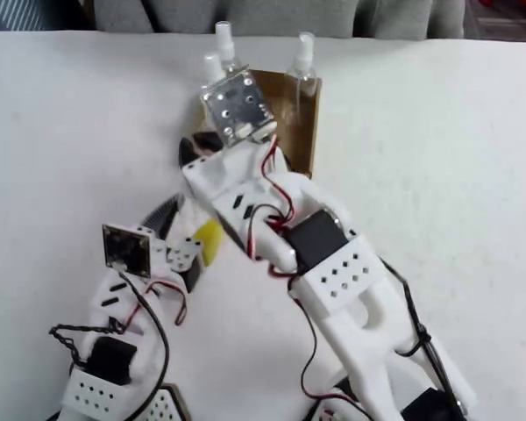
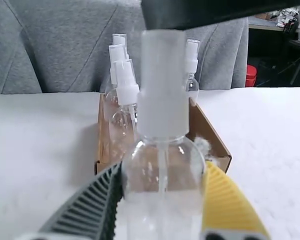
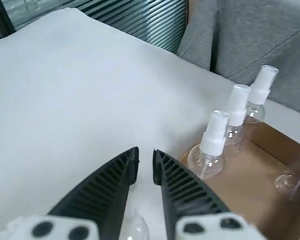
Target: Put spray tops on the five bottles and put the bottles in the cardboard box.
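Observation:
My left gripper [image 2: 162, 175] is shut on a clear bottle [image 2: 162, 185] that stands upright between its grey and yellow fingers, a white spray top [image 2: 162, 85] on its neck. A dark part of my right gripper [image 3: 145, 156] lies over the top of that cap; its black fingers are almost together with nothing between them. Just behind the held bottle stands the cardboard box [image 2: 215, 145], with several capped bottles [image 3: 212, 150] upright inside. In the high view the right arm reaches to the box [image 1: 302, 114], and the left gripper [image 1: 186, 230] sits below it.
The white table [image 1: 438, 175] spreads wide on both sides of the box. Grey chair backs [image 2: 55, 45] stand behind the far edge. The right arm's body [image 1: 333, 263] crosses the middle of the table beside the left arm.

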Controlling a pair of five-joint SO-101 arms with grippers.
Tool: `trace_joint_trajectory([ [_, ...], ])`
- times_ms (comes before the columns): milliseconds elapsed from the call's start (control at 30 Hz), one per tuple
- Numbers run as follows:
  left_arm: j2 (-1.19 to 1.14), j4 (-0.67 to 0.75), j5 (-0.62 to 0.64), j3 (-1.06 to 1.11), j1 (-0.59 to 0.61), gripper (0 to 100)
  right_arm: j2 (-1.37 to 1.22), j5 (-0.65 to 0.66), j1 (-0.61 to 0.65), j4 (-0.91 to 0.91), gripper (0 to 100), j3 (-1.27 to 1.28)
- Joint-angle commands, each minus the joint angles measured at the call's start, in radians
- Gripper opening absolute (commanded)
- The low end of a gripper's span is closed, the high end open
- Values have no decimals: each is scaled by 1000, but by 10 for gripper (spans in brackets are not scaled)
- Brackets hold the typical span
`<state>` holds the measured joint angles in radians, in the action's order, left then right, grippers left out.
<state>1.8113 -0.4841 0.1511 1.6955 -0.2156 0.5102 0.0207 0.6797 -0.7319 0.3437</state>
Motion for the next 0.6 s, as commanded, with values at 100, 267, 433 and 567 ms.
trace_joint_trajectory([
  [100,15,11,-5,-2,10,94,108,-25,-90,35,28,-26],
  [267,15,11,-5,-2,12,94,205,-23,-173,-139,28,51],
  [433,15,11,-5,-2,12,94,343,-11,-332,-297,31,265],
  [567,15,11,-5,-2,12,94,400,158,-564,-254,32,457],
])
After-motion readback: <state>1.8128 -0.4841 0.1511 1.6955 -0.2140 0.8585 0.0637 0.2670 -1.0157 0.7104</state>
